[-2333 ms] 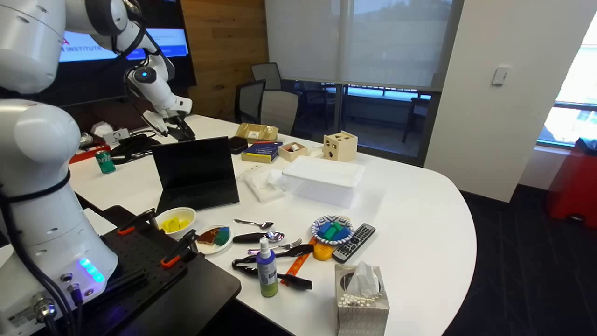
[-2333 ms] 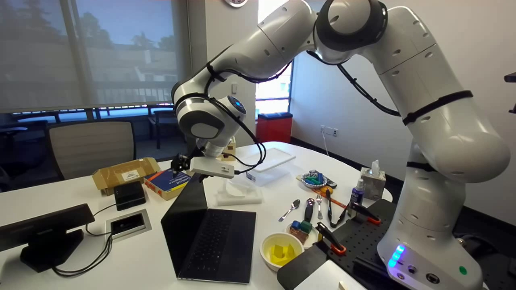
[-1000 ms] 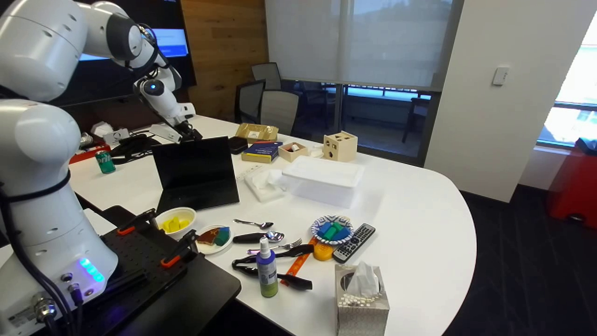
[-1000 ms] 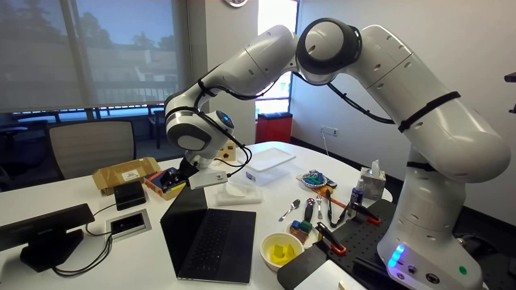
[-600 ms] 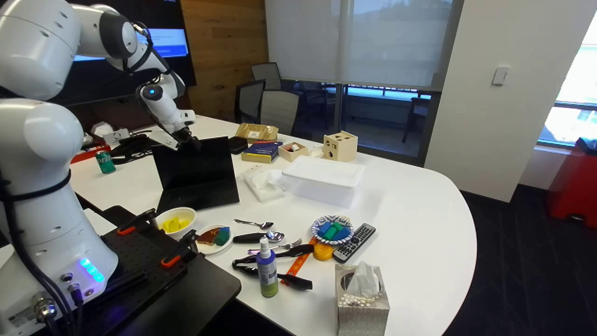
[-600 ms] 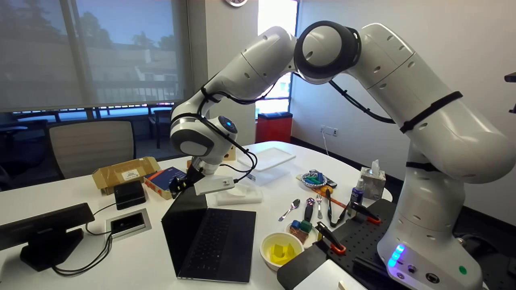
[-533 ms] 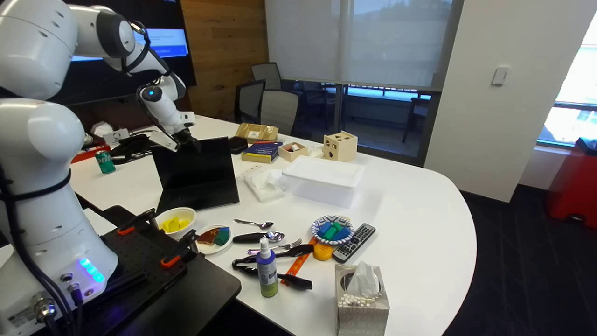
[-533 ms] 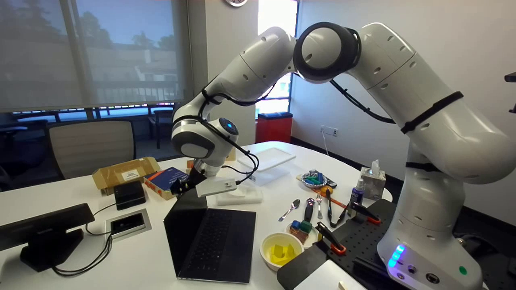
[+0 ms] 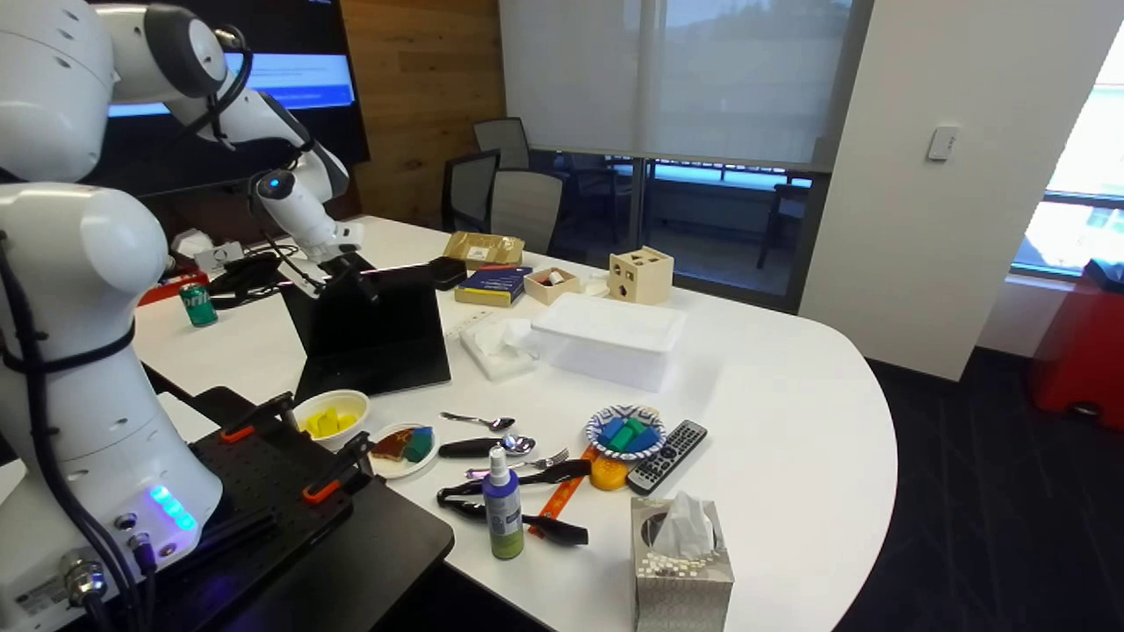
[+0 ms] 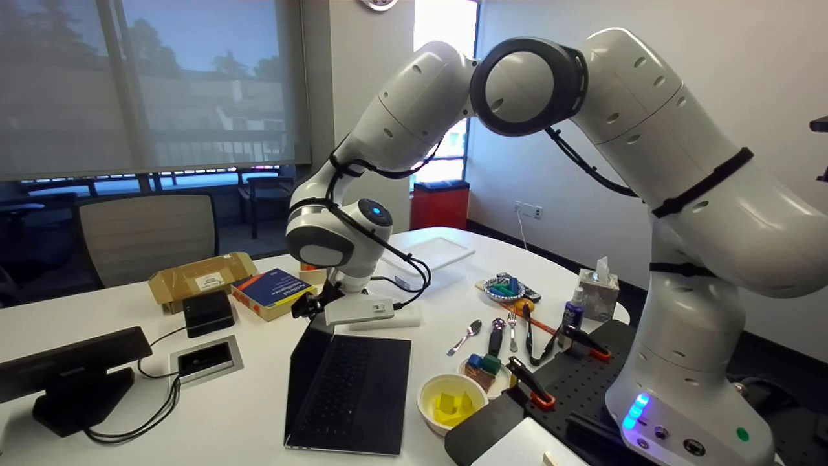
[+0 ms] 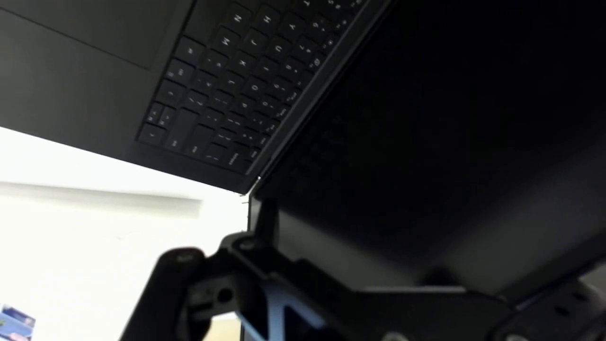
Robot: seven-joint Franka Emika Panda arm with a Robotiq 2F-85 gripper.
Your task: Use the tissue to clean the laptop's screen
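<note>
The black laptop (image 9: 373,364) stands open on the white table; its base also shows in an exterior view (image 10: 352,395). Its dark screen (image 11: 402,123) fills the right of the wrist view, beside the keyboard. My gripper (image 9: 358,283) is at the screen's top edge, also seen in an exterior view (image 10: 308,307). Its fingers look spread, with no tissue between them; one finger (image 11: 266,227) shows against the screen. A white tissue (image 9: 502,336) sticks out of a flat white pack (image 9: 499,362) beside the laptop. Another tissue (image 9: 687,529) stands in a patterned box (image 9: 680,588).
A clear lidded bin (image 9: 606,351) stands past the flat pack. A bowl with yellow pieces (image 10: 449,408) is close to the laptop base. A blue book (image 10: 275,291) and a black box (image 10: 208,314) lie behind the screen. Cutlery, tongs and a spray bottle (image 9: 503,509) are nearer the front.
My gripper has come down and forward against the lid's top. The laptop screen has swung from leaning back to more upright, towards its keyboard. The tissues have not moved.
</note>
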